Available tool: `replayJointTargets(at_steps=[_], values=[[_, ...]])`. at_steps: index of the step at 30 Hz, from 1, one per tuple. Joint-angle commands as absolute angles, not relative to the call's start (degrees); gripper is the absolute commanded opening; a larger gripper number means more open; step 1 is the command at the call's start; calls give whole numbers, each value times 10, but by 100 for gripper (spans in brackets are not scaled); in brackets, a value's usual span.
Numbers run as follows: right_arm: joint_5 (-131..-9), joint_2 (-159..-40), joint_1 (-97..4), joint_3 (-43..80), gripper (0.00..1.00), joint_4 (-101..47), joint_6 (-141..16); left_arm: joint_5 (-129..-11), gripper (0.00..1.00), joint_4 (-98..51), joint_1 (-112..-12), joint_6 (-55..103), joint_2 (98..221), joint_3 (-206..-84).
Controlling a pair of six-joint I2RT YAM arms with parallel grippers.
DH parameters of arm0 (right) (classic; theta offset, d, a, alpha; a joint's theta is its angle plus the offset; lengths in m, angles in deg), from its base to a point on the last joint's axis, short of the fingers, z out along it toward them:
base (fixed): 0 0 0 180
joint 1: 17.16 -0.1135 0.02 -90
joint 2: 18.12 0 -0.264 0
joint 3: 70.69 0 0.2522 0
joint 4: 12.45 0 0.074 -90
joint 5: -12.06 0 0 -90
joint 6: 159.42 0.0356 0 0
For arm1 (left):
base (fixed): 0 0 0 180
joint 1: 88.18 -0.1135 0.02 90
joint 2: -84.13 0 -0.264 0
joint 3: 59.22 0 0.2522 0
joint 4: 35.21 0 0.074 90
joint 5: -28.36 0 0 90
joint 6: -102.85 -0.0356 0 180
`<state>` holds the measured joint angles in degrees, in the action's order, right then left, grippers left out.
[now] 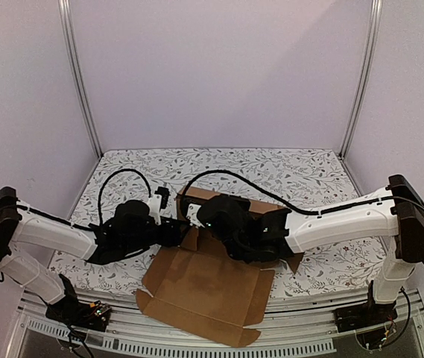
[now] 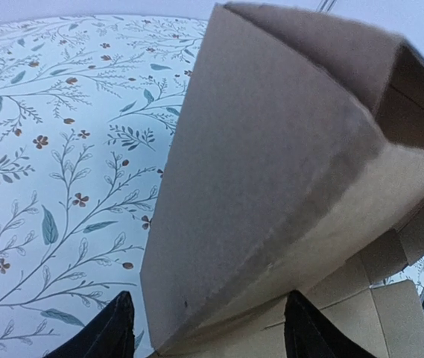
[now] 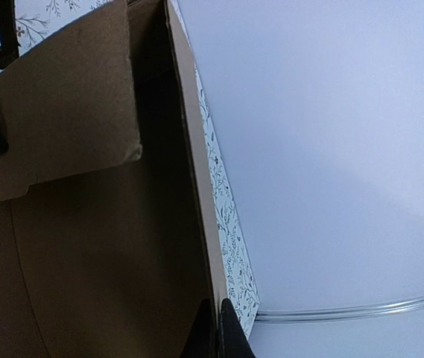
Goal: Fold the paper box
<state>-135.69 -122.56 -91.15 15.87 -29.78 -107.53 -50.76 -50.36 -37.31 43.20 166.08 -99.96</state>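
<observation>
- The paper box [image 1: 204, 291] lies partly folded at the middle of the counter's [image 1: 286, 168] near edge.
- Left tool [image 2: 212, 335]: spread wide, straddling a raised flap without gripping it.
- Right tool [image 3: 217, 328]: pinched closed on an upright wall's edge.

Robot lab booth: two arms [image 1: 55, 239] [image 1: 346, 220], white walls [image 1: 219, 67], aluminium posts [image 1: 81, 82], floral-print table [image 1: 271, 168].

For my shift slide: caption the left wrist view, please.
Open left gripper straddling a raised flap of the paper box, floral tablecloth behind.
</observation>
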Motion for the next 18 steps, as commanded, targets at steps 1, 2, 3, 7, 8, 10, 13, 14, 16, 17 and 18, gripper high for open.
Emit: replayJointTargets(at_steps=[1, 2, 3, 7, 8, 10, 13, 14, 16, 17, 18], values=[[-1318, -1244, -926, 169, 0, -288, -1051, -483, 65, -531, -366, 432, 1678, -994], [-1318, -1244, -927, 169, 0, -288, -1051, -484, 63, -533, -366, 432, 1679, -995], [-1318, -1245, -927, 169, 0, -288, -1051, -484, 61, -534, -366, 431, 1679, -994], [-1320, -1245, -929, 170, 0, -289, -1053, -485, 63, -535, -366, 425, 1684, -1003], [-1319, -1245, -929, 170, 0, -288, -1053, -484, 65, -535, -366, 424, 1686, -1006], [-1320, -1243, -930, 170, 0, -288, -1054, -481, 67, -535, -366, 421, 1689, -1010], [-1319, -1243, -932, 171, 0, -288, -1054, -474, 69, -541, -366, 417, 1701, -1016], [-1320, -1243, -932, 171, 0, -288, -1054, -474, 68, -543, -366, 415, 1704, -1017], [-1320, -1243, -933, 171, 0, -289, -1054, -473, 65, -548, -366, 414, 1709, -1019], [-1321, -1243, -933, 171, 0, -289, -1054, -471, 61, -549, -366, 413, 1711, -1020], [-1321, -1244, -933, 171, 0, -290, -1054, -470, 55, -549, -366, 413, 1712, -1022]])
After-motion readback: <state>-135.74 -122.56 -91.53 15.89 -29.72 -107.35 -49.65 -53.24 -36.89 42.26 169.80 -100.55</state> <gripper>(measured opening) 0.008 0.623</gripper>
